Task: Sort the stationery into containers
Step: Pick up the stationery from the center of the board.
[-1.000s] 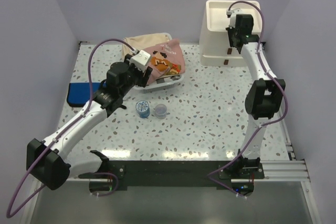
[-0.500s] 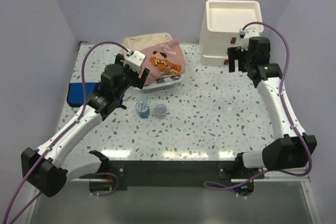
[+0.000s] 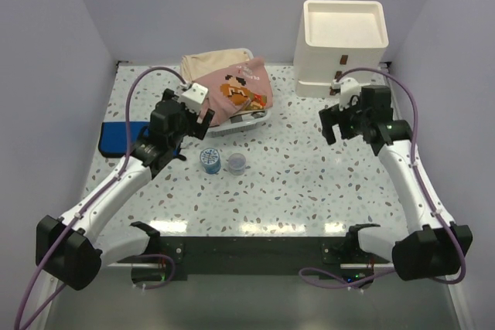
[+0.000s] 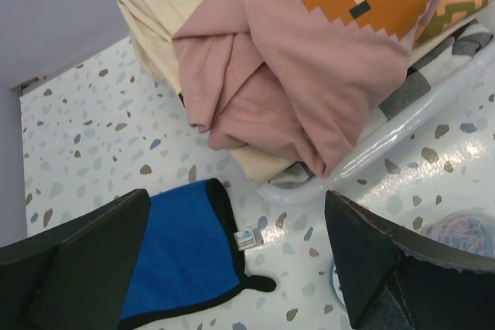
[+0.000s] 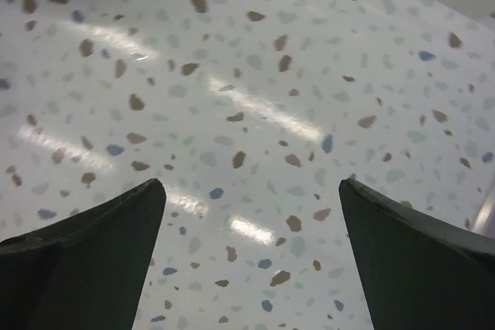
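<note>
Hidden, drawers: I couldn't see inside either drawer of the cream drawer unit (image 3: 344,52) at far right. The lower handle was part-covered by the R wrist cam.
Hidden, basket: The clear basket (image 3: 249,120) was mostly buried under pink/beige clothes (image 3: 236,86). Only its front rim showed.
Cut off, L wrist view: A round item w/ blue edge sat at lower right, sliced by a finger and the frame edge. I couldn't tell if it was tape or cup.
Part-hidden, blue cloth (image 4: 182,253): Black-trimmed, at the table's left edge, overlapped by the L arm in top view.
Stationery: The blue tape roll (image 3: 209,159) and clear cup (image 3: 237,162) stood just beside each other, centre-left, near side of basket, well apart from the unit.
L arm: Reached fwd from its base, w/ the left gripper (image 3: 193,123) above the table betw. cloth and basket. Its jaws were spread wide and gripped nothing.
R arm: Bent inward in front of the unit, w/ the right gripper (image 3: 334,121) clear of it. Its jaws were wide apart, w/ only speckled table (image 5: 247,75) betw. them.
</note>
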Motion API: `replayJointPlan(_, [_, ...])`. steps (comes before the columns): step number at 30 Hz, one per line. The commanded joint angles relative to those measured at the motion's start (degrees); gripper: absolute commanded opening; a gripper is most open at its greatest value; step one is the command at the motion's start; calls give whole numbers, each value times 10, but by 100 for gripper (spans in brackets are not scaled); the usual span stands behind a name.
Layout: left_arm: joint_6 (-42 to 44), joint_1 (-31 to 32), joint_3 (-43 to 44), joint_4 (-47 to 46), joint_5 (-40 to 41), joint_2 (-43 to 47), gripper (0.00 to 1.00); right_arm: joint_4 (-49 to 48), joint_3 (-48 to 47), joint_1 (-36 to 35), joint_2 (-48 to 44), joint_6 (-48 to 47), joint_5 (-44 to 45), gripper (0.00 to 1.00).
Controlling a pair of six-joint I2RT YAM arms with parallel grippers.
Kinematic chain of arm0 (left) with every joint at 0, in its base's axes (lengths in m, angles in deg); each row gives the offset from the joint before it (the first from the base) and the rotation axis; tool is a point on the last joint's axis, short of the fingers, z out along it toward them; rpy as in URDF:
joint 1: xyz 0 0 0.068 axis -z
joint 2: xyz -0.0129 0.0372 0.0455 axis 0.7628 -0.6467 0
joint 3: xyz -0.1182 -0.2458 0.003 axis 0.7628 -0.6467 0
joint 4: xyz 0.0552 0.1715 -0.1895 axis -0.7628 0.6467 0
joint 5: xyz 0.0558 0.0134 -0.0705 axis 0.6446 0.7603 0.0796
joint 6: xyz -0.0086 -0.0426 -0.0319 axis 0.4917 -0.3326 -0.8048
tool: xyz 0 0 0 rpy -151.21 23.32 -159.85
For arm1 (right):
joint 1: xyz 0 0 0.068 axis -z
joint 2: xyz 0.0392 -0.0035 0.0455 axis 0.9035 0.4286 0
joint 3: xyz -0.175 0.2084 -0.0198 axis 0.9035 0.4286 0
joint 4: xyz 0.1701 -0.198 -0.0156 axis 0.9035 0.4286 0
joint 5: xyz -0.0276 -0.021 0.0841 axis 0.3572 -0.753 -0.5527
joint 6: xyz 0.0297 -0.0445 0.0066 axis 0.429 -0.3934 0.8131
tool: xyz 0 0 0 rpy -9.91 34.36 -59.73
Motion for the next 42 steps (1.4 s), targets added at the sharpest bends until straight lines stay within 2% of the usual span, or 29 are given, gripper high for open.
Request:
replayJointPlan(1, [-2,-9,-13,47,-15,23,100,-27,61,-81,-14,-166,-251,99])
replayJointPlan(3, [-4,-14,-14,66,-29,36,100,-75,61,-150,28,-158,-228,99])
replayJointPlan(5, [-6,-17,-16,88,-37,48,100,-75,37,-190,95,-179,-249,97])
replayJointPlan(8, [-7,-30,-15,110,-41,62,100,-107,-1,-234,162,-205,-254,98])
replayJointPlan(11, [-9,-48,-24,115,-32,76,100,-98,-44,-264,218,-267,-260,99])
replayJointPlan(15, [-17,-84,-21,125,-33,90,100,-105,-102,-286,310,-302,-264,99])
replayJointPlan(22, [-19,-114,-17,135,-26,104,100,-90,-167,-335,401,-332,-279,99])
replayJointPlan(32, [-25,-116,-9,133,-28,97,100,-50,-210,-366,457,-351,-276,99])
replayJointPlan(35, [-31,-118,-4,133,-32,92,100,-40,-216,-366,467,-357,-273,91])
replayJointPlan(36, [-33,-119,-2,132,-34,90,100,-33,-221,-366,470,-361,-273,84])
replayJointPlan(38, [-36,-121,-1,131,-38,88,100,-28,-228,-367,473,-360,-272,77])
replayJointPlan(41, [-41,-124,0,128,-42,84,100,-2,-251,-367,486,-366,-270,54])
replayJointPlan(42, [-41,-125,-1,127,-44,83,100,27,-261,-367,490,-375,-271,41])
